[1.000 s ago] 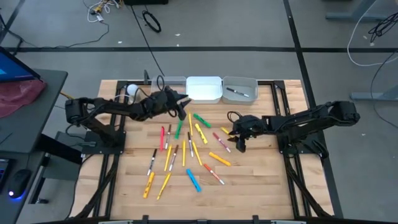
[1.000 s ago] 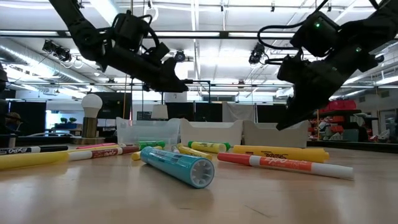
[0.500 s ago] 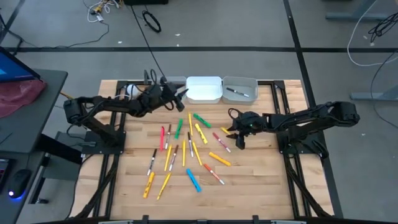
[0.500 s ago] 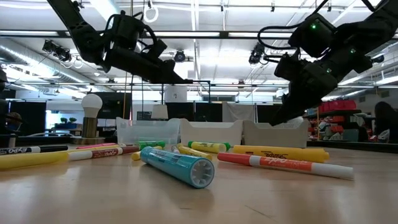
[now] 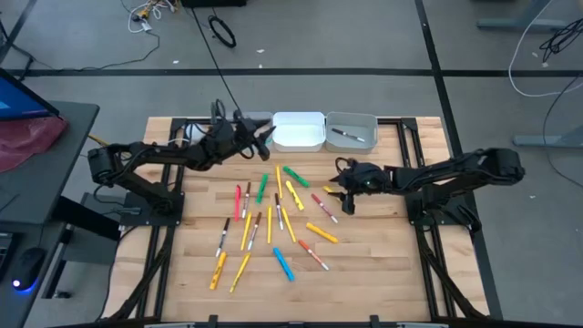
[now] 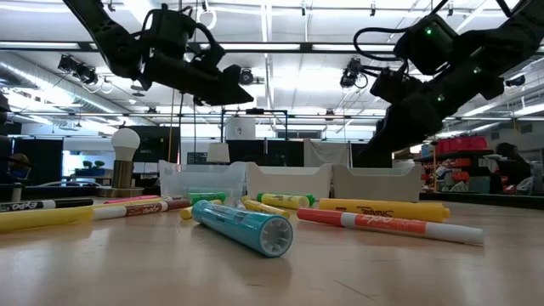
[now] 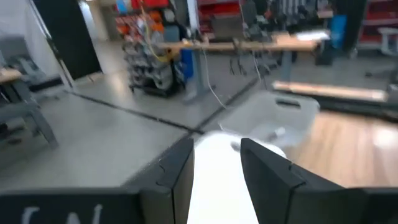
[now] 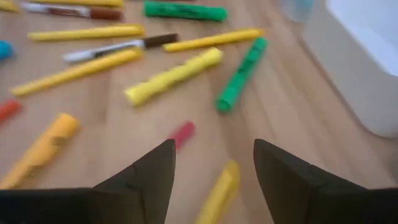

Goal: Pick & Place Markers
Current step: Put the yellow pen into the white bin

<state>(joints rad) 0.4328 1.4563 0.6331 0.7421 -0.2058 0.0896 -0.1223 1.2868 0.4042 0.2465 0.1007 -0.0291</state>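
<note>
Several markers in yellow, orange, green, blue and red lie flat and scattered on the middle of the wooden table; they also show in the low view. One dark marker lies in the far right bin. My left gripper hovers open and empty above the table at the near left corner of the white bin; the left wrist view shows nothing between its fingers. My right gripper hovers open and empty over the right side of the scatter, above a yellow marker and a red one.
Three bins stand in a row at the far edge: a clear one, the white one and the right one. A light bulb stands at the far left. The near part of the table holds a few markers.
My left gripper has gone up, staying at the white bin's near left corner. My right gripper has gone a little toward the far edge and up, staying open over the right-hand markers.
</note>
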